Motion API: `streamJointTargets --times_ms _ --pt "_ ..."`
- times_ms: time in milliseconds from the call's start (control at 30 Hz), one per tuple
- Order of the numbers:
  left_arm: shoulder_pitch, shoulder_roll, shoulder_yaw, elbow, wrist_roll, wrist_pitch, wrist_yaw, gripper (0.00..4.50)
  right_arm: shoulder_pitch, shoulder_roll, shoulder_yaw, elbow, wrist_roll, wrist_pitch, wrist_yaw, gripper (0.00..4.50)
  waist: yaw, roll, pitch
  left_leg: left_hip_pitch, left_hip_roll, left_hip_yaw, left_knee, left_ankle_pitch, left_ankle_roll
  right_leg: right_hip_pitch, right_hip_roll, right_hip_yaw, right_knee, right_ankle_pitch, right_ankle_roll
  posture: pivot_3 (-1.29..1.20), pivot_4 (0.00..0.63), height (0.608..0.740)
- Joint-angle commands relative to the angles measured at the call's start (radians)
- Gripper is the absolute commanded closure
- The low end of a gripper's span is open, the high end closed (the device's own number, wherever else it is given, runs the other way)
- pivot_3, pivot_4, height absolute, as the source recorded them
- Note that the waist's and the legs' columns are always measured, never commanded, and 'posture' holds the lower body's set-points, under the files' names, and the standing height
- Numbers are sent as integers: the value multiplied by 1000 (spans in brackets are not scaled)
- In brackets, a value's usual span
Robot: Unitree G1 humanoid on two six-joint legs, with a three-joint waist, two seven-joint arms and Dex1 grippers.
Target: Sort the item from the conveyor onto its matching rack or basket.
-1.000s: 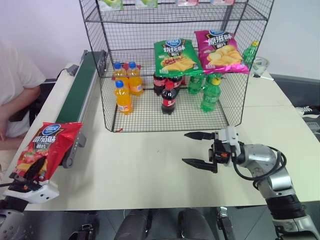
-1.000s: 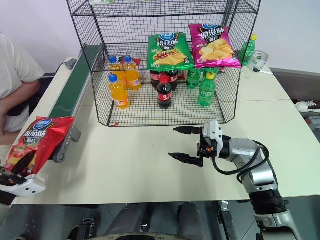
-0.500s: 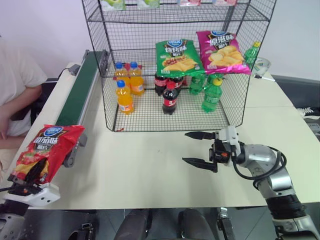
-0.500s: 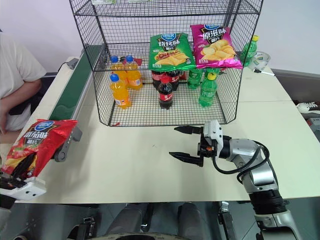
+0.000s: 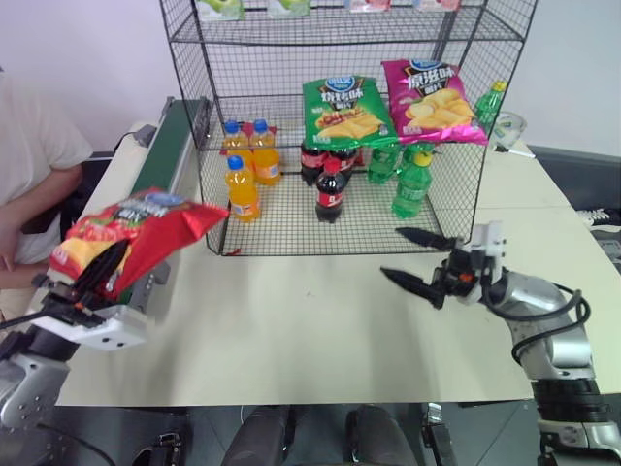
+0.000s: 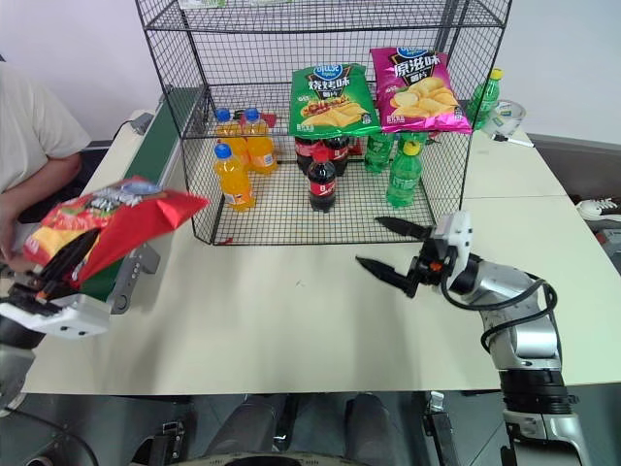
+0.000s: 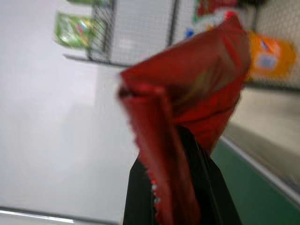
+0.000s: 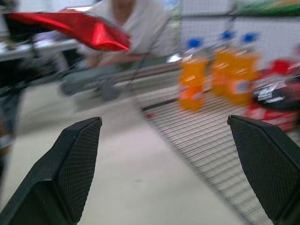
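At far left I see a person in a white shirt (image 5: 29, 184) seated beyond the table edge, outboard of my left pincer (image 5: 85, 282). That pincer's two black fingers are clamped tight on the lower end of the glossy red crisp bag with the blue oval logo (image 5: 131, 238), which is lifted clear of the table and slants up and rightward from the fingers; in the left wrist view the red foil (image 7: 187, 112) rises from between them. Directly behind and beneath the bag runs the long dark green conveyor belt with grey metal side rails (image 5: 160, 170), its near roller end just under the pincer. To the right of the bag, across a strip of bare cream tabletop (image 5: 291, 330), stands the tall black wire-mesh shelving unit (image 5: 340, 126). On its lowest tier, left to right, are three orange soda bottles (image 5: 243, 165), dark cola bottles with red caps (image 5: 328, 180) and green bottles (image 5: 411, 184); above them lean a green crisp bag (image 5: 344, 109) and a pink crisp bag (image 5: 432, 89). My right pincer (image 5: 417, 260) hovers over the table just in front of the rack's right front corner, fingers spread wide and empty, pointing left toward the red bag, well apart from it.
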Motion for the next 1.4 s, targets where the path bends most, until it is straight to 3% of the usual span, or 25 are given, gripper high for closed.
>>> streamJointTargets --times_ms 33,233,367,700,833,1033,1400 --pt "-115 0 -46 -63 -36 18 -58 4434 16 9 -93 -38 69 0 -47 0 2 0 0 0 0 0 0 0 0 0 0 0 0 0 0 0 150 740" --pt "-331 -45 -156 -32 -23 61 -109 4434 33 46 -103 -57 37 -49 -108 0 -9 1 0 0 0 0 0 1 -1 4 1 0 1 0 0 0 150 740" --pt "-500 -88 -241 35 58 105 -93 4434 28 74 -90 -65 16 -76 -145 0 -6 1 0 1 1 0 0 2 -3 4 2 0 1 0 0 0 150 740" --pt "-857 -246 -444 341 268 216 78 4434 18 125 -36 -95 -19 -107 -211 0 -2 1 0 1 0 -1 1 3 -4 4 3 0 2 1 0 0 150 740" --pt "-972 -342 -513 485 267 249 133 4434 13 126 -23 -95 -21 -107 -213 0 -1 1 0 1 0 -1 1 3 -4 4 5 0 3 1 0 0 150 740" --pt "-1146 -433 -552 693 291 337 281 4434 0 124 -16 -92 -21 -108 -228 0 -3 0 0 0 0 -1 2 3 -4 4 6 0 3 1 0 0 150 740" --pt "-1335 -454 -604 972 297 454 483 4434 -17 139 -14 -111 -40 -126 -299 0 -8 0 0 -1 1 -1 2 5 -7 2 6 0 5 1 1 0 150 740"
